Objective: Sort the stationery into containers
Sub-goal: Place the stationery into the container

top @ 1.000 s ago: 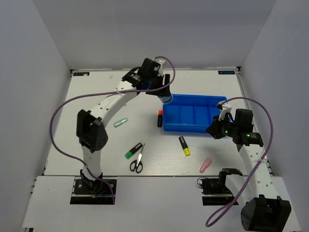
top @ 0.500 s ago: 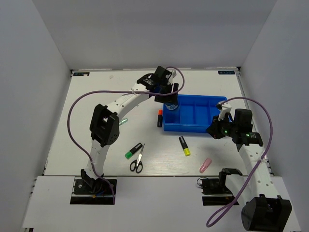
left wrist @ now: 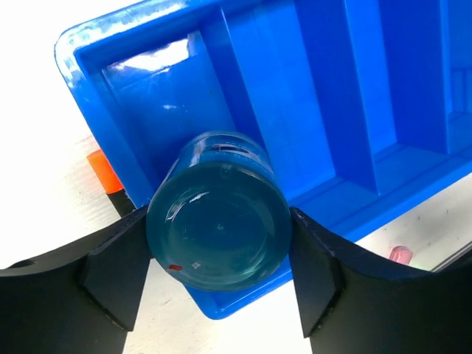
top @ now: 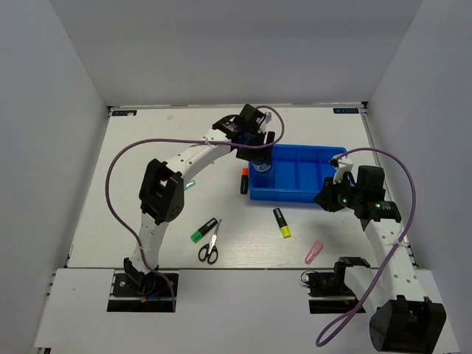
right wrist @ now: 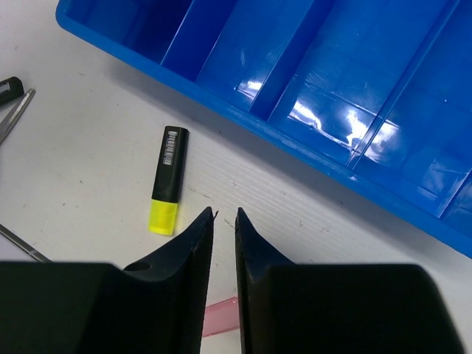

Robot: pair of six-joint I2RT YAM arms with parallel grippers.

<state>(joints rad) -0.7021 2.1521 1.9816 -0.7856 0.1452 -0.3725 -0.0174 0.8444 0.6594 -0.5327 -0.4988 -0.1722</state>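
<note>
**White bench (top: 133, 155): cylinder reaches the tray**

Nearest lie black-handled scissors (top: 209, 249) and a pink highlighter (top: 314, 251). Right gripper (right wrist: 223, 214), shut a second ago, now stands slightly parted, empty, beside the glossy ribbed blue plastic tray (top: 295, 196). Farther, left gripper (left wrist: 218, 225) has swung over the tray's left-end compartment, opening around a translucent teal cylinder (left wrist: 217, 254).

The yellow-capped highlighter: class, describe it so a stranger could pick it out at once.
Find the big blue tray. Just outside its near wall lies the yellow-capped highlighter. Only its cap is yellow: the neighbours are a pink highlighter and an orange-capped highlighter.
</note>
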